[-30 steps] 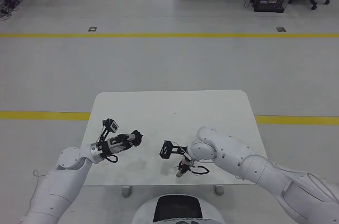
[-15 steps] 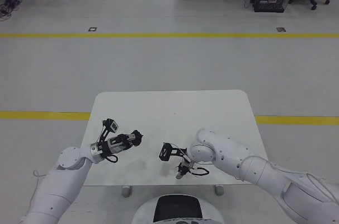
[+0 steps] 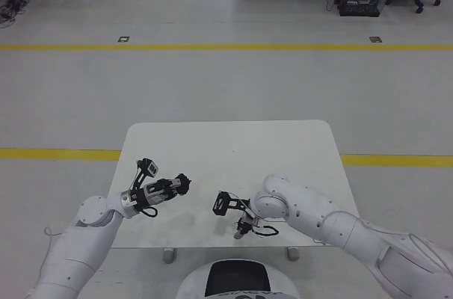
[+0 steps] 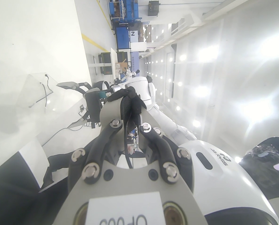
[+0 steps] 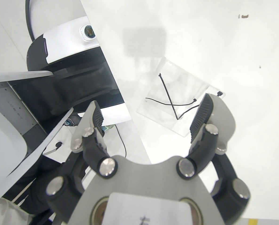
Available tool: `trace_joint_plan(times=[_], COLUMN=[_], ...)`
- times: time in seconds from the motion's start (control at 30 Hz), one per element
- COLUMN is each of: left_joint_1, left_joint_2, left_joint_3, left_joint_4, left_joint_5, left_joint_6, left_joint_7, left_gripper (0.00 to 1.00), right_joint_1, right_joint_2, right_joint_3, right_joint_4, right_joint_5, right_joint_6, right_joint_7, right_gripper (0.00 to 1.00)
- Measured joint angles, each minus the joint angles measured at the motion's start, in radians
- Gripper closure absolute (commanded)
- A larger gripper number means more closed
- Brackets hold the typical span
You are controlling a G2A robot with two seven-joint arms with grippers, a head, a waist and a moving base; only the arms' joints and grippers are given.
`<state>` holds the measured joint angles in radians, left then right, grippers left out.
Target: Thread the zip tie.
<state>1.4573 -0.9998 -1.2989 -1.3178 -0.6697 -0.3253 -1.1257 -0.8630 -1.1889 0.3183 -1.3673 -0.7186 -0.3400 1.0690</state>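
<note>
White table (image 3: 226,142) on a pale floor striped with yellow lines (image 3: 226,47), and both arms were over the table's near half. On the left side the forearm slanted in from the near corner, and the left gripper (image 3: 185,182) hung above the surface, pointed toward the middle. On the right the arm was folded sharply at the elbow, and the right gripper (image 3: 240,233) aimed downward close to the near edge, well apart from its partner.

Up close, the left wrist view gave the detail: fingers clenched together on a thin black zip tie (image 4: 125,141), its strand trailing back between them toward the palm. The right wrist view told the other story: fingers released, spread wide, poised over a clear sheet (image 5: 188,83) lying flat on the table. Three loose zip ties (image 5: 168,95) lay crossed over one another on that sheet, one finger tip overlapping the sheet's corner in that view.

Each wrist plate carried a white label (image 4: 127,208) with dark print, cut off by the frame's edge.
</note>
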Motion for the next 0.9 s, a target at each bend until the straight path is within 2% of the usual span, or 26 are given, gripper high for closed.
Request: trace_joint_plan(times=[0.07, 0.1, 0.13, 0.17, 0.2, 0.3, 0.47, 0.9], left_joint_1=[0.0, 0.0, 0.0, 0.0, 0.0, 0.0, 0.0, 0.0], left_joint_2=[0.0, 0.0, 0.0, 0.0, 0.0, 0.0, 0.0, 0.0], left_joint_3=[0.0, 0.0, 0.0, 0.0, 0.0, 0.0, 0.0, 0.0], left_joint_4=[0.0, 0.0, 0.0, 0.0, 0.0, 0.0, 0.0, 0.0], left_joint_5=[0.0, 0.0, 0.0, 0.0, 0.0, 0.0, 0.0, 0.0], left_joint_6=[0.0, 0.0, 0.0, 0.0, 0.0, 0.0, 0.0, 0.0], left_joint_7=[0.0, 0.0, 0.0, 0.0, 0.0, 0.0, 0.0, 0.0], left_gripper=[1.0, 1.0, 1.0, 1.0, 1.0, 1.0, 1.0, 1.0], right_joint_1=[-0.002, -0.004, -0.006, -0.008, -0.01, -0.018, -0.028, -0.024], right_joint_2=[0.004, 0.006, 0.008, 0.01, 0.013, 0.021, 0.026, 0.001], right_joint_3=[0.005, 0.008, 0.011, 0.015, 0.02, 0.034, 0.052, 0.046], right_joint_4=[-0.01, -0.016, -0.02, -0.025, -0.031, -0.044, -0.043, 0.024], right_joint_5=[-0.008, -0.015, -0.019, -0.023, -0.029, -0.038, -0.04, -0.044], right_joint_6=[0.0, 0.0, 0.0, 0.001, 0.003, 0.006, 0.008, 0.003], right_joint_7=[0.009, 0.015, 0.019, 0.022, 0.026, 0.032, 0.04, 0.016], right_gripper=[0.0, 0.23, 0.41, 0.53, 0.56, 0.64, 0.71, 0.76])
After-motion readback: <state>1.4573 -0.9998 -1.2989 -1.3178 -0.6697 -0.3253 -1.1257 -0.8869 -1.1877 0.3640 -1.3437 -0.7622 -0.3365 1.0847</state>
